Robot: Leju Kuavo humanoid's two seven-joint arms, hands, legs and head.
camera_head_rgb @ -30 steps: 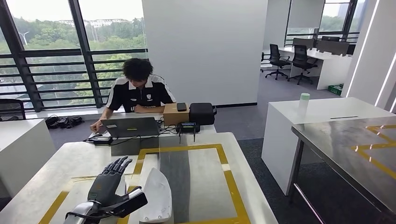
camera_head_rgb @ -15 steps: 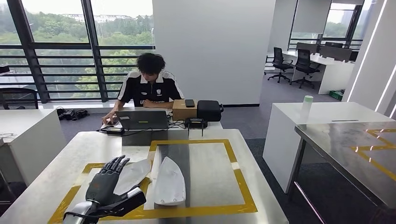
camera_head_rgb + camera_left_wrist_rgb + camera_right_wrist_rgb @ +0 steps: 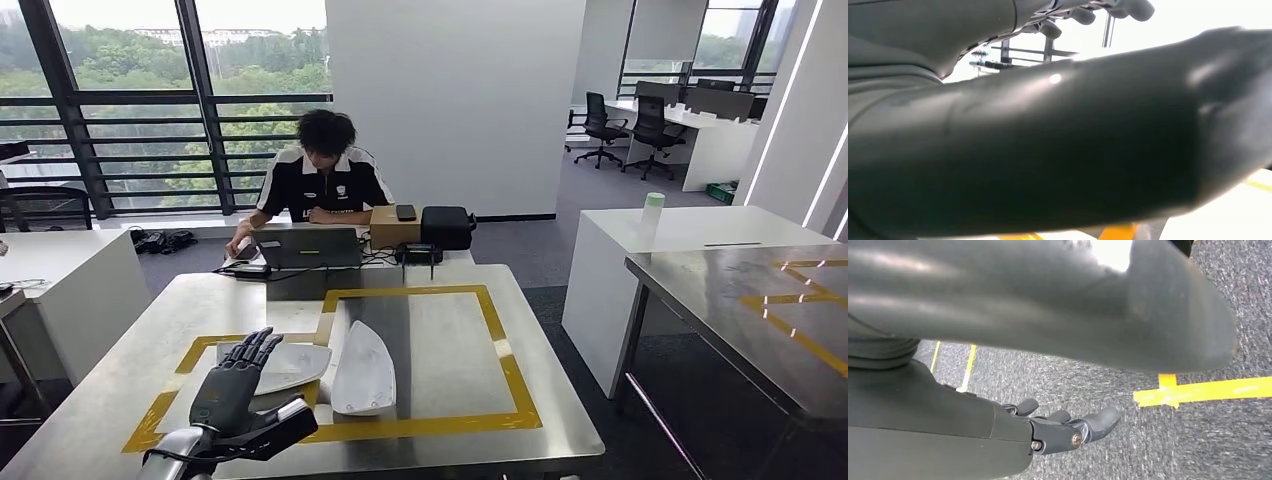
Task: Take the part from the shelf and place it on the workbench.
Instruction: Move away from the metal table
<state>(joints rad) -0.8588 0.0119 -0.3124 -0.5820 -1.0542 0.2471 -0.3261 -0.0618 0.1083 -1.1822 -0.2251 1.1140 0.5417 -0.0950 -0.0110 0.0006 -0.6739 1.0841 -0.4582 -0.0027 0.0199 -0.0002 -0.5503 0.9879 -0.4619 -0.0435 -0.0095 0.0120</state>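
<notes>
brushed steel worktop [image 3: 440,350], yellow-taped, carries two white curved parts: one [image 3: 285,366] just past the left hand [image 3: 232,395], another [image 3: 362,370] beside it. the left hand hovers with fingers spread, holding nothing. the right hand [image 3: 1063,430] hangs loosely uncurled and empty above carpet. likely risk: the smooth, thin shells slide if the hand brushes them.

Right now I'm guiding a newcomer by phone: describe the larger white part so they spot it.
On the steel workbench nearest the robot, look inside the yellow tape rectangle. Two white shells lie there; the larger white part is the upright-pointing one on the grey centre strip, right of the flatter part beside the left robot hand.
</notes>
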